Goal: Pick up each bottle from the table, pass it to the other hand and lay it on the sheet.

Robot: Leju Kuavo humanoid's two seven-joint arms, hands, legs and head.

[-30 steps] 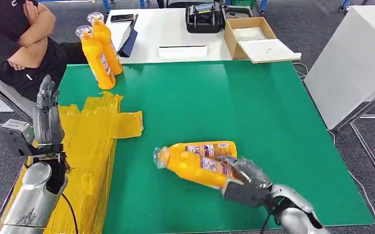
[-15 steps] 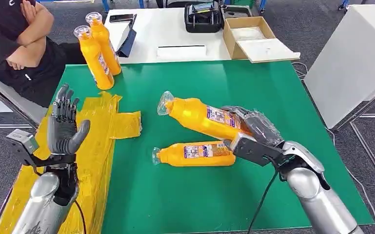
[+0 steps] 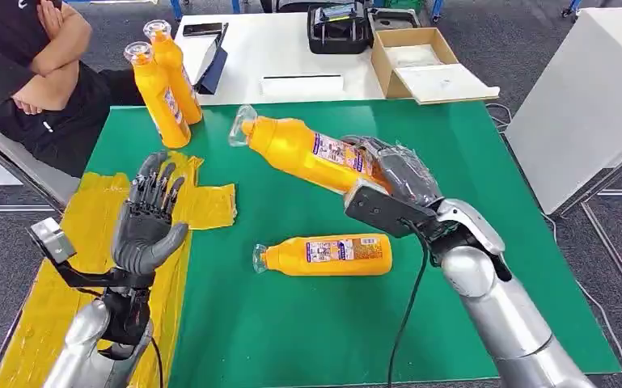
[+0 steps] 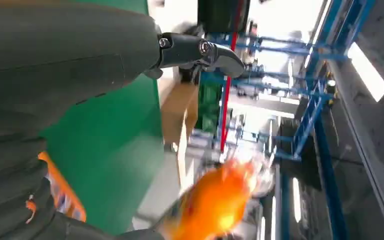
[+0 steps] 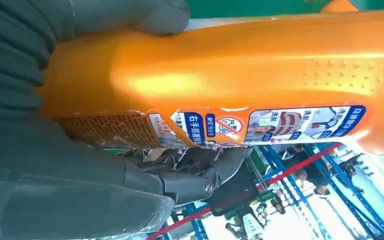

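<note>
1. The held bottle [image 3: 303, 151] is orange plastic with a clear cap and a printed label in blue, white and red. It is lifted clear of the green table [image 3: 453, 202], tilted, cap end higher and pointing toward the robot's left.
2. The right hand [image 3: 392, 174] grasps this bottle at its base end; in the right wrist view the thumb and fingers wrap the orange body [image 5: 229, 75] on opposite sides.
3. The left hand [image 3: 147, 222] is released, palm up and fingers spread, holding nothing, raised over the inner edge of the yellow sheet [image 3: 97, 242].
4. A second bottle [image 3: 323, 255] of the same kind lies on its side on the green surface, cap toward the sheet, below the held one and apart from it.
5. Two standing bottles [image 3: 162, 81] are upright at the far left corner of the table, touching each other, just beyond the sheet.
6. Hard to make out: the left wrist view is blurred; an orange shape [image 4: 214, 200] shows there without detail. The label text is too small to read from the head view.
7. Surroundings: a seated person [image 3: 24, 73] with folded arms at the far left; a white table [image 3: 291, 48] behind, carrying an open cardboard box [image 3: 421, 65] and a black case [image 3: 340, 28].
</note>
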